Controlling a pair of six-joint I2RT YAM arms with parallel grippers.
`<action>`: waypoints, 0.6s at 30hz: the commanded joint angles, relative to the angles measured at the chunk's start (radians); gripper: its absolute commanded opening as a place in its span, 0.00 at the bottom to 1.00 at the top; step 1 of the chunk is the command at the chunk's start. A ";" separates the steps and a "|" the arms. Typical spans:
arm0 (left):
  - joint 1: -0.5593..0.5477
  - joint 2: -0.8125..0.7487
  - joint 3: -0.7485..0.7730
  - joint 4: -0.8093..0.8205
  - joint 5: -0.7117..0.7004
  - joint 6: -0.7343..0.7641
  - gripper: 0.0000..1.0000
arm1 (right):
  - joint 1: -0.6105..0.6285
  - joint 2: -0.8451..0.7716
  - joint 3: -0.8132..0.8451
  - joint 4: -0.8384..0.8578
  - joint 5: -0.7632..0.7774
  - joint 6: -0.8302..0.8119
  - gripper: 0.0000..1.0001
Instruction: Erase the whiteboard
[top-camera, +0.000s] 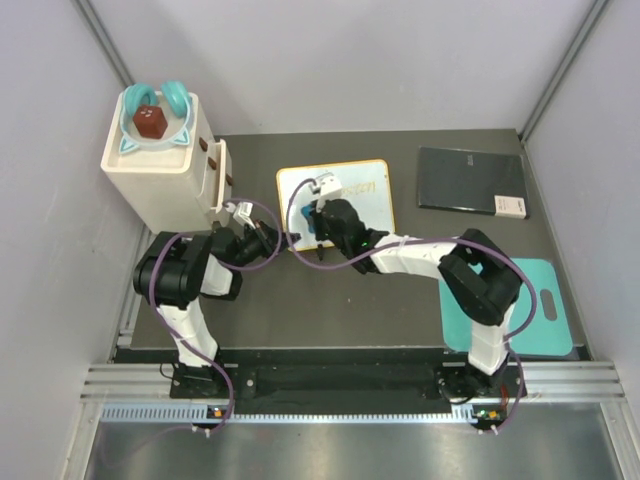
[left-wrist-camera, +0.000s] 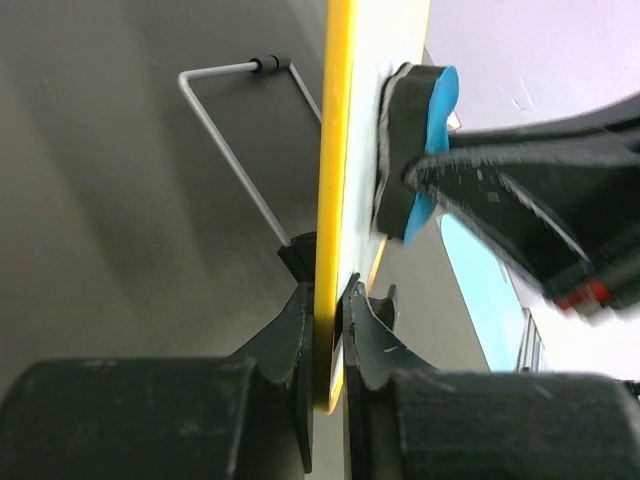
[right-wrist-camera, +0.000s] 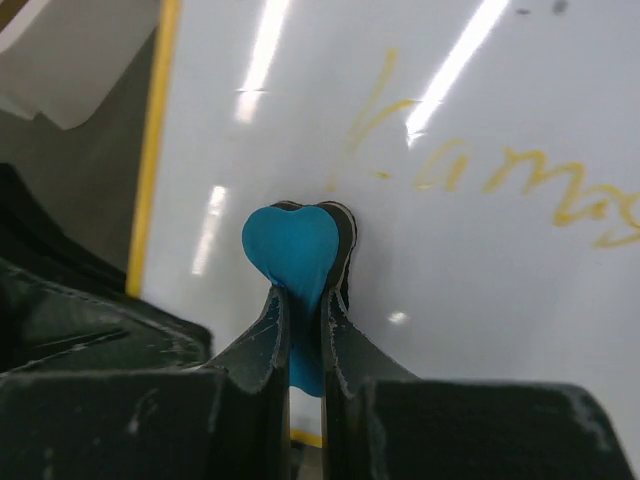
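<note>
Whiteboard (top-camera: 365, 190) gripped by left fingers (left-wrist-camera: 290, 340); right fingers (right-wrist-camera: 265, 340) grip eraser (right-wrist-camera: 292, 250), perhaps hiding writing (right-wrist-camera: 500, 175).

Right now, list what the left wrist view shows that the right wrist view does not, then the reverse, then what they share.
Left wrist only: the wire stand on the board's back side and the dark pad of the eraser pressed to the board face.
Right wrist only: the yellow writing on the board face and the eraser's heart shape.
Both: the whiteboard, the left gripper clamped on it by its yellow edge, the blue eraser and the right gripper holding it.
</note>
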 joint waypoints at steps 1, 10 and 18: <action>-0.027 0.036 -0.030 -0.209 -0.113 0.065 0.00 | 0.083 0.088 0.114 -0.149 -0.022 -0.036 0.00; -0.036 0.066 -0.039 -0.166 -0.121 0.036 0.00 | 0.044 0.105 0.129 -0.291 0.047 -0.014 0.00; -0.037 0.063 -0.045 -0.185 -0.135 0.030 0.00 | -0.082 0.046 0.025 -0.308 0.045 -0.003 0.00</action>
